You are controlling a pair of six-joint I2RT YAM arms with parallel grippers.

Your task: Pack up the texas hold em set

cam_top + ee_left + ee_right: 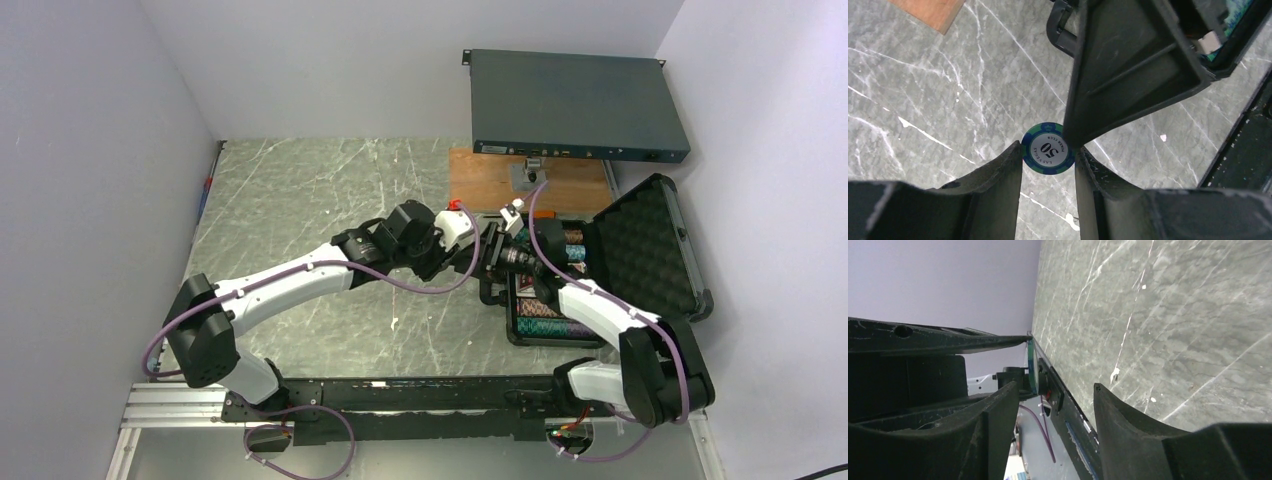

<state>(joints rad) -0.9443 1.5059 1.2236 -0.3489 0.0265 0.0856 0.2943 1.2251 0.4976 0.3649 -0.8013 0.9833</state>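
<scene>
Chip handoff pose above the desk, beside the open case

Left fingers (1013, 167) are pinched on the rim of a blue-and-green 50 poker chip (1049, 147), holding it clear of the grey marbled desk (948, 100). Right fingers (1108, 410) are spread far wider than the chip, which sits edge-on between them, close to 1 side. From the left wrist cam, 1 of them looks to be touching the chip's rim. Black foam-lined case (640, 250) lies open at the right of the desk, lid tipped back, with rows of striped chips (545, 325) inside. Rack-mount box (575, 105) is behind it, with a wooden board (500, 180) in between.
</scene>
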